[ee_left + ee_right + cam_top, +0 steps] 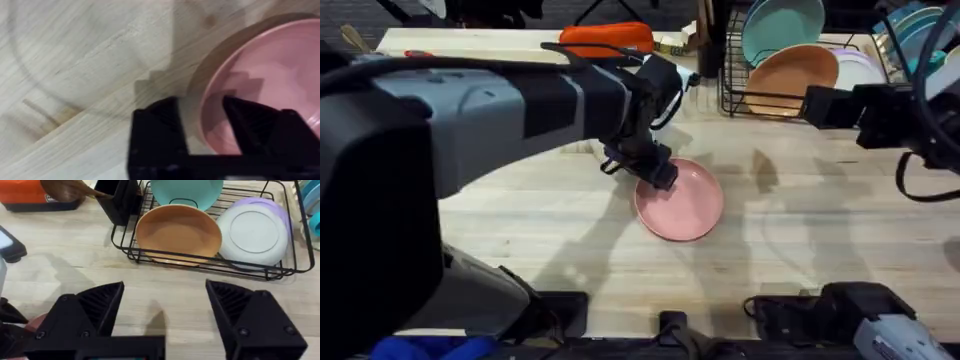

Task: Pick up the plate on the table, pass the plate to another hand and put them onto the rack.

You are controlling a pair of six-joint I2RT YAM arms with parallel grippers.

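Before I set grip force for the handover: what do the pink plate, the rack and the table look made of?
The plate: probably plastic or melamine, going by its even pale pink and matte look with soft highlights; glazed ceramic can't be ruled out. The rack: thin black wire, likely coated metal, judging by its smooth dark rods. The table: light wood with visible grain and plank seams, low sheen.

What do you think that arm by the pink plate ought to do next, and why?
Probably close its jaws on the rim and lift. In the left wrist view the left gripper is open and straddles the edge of the pink plate, one finger inside the rim, one outside on the table. The plate still lies flat, so it is not yet held.
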